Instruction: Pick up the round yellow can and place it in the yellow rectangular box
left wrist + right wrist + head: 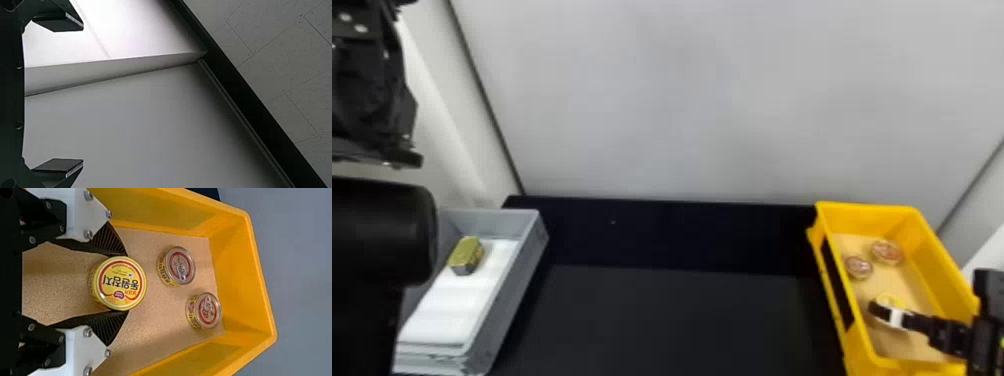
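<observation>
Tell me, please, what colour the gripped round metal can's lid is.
The lid is mostly yellow, clearest in the right wrist view.

On my left I see a long grey plastic box (518,285) with a flat white lining (459,305) in it. A gold, block-shaped thing with a grey side (466,254) sits on the white part, near the far end. On my right, two small round metal cans with red rings on their lids (887,252) sit near each other, not touching. Between is the black tabletop (672,320), with a big, plain grey wall (682,100) behind it.
</observation>
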Controlling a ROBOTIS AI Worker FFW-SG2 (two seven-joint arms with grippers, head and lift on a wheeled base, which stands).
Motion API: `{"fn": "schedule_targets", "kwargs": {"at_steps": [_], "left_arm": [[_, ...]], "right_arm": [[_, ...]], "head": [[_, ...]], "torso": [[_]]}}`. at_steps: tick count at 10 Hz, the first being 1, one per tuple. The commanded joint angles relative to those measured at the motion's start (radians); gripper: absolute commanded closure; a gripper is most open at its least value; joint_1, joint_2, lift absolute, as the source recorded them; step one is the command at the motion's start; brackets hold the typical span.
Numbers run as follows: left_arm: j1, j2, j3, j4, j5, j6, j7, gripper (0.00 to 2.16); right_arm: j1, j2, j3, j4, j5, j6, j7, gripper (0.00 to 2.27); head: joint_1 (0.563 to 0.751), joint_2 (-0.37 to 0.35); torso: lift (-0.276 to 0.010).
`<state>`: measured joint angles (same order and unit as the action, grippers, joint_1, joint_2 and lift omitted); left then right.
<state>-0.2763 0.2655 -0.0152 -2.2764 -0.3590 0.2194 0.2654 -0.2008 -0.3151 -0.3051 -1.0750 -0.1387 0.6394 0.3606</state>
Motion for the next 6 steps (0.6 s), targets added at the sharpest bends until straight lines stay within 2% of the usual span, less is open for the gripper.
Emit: {"fn": "schedule_targets", "kwargs": {"at_steps": [1,4,6], "left_arm": [[0.003,-0.006,0.003,0.000,0.000,0.000,0.000,0.07],[0.003,-0.008,0.004,0.000,0.000,0.000,0.000,0.07],[0.008,-0.009,0.008,-0.003,0.000,0.005,0.000,0.07]], "right_arm": [[0.004,-0.001,0.000,-0.005,-0.032,-0.001,-0.009,0.10],[0.032,-0.002,0.003,-0.125,-0.019,0.073,-0.044,0.00],[0.081,0.001,-0.003,-0.345,-0.021,0.085,-0.057,0.00]], "head": [[0.663,0.054],[0.663,0.054],[0.663,0.054]], "torso": [[-0.010],[-0.010],[-0.010]]}}
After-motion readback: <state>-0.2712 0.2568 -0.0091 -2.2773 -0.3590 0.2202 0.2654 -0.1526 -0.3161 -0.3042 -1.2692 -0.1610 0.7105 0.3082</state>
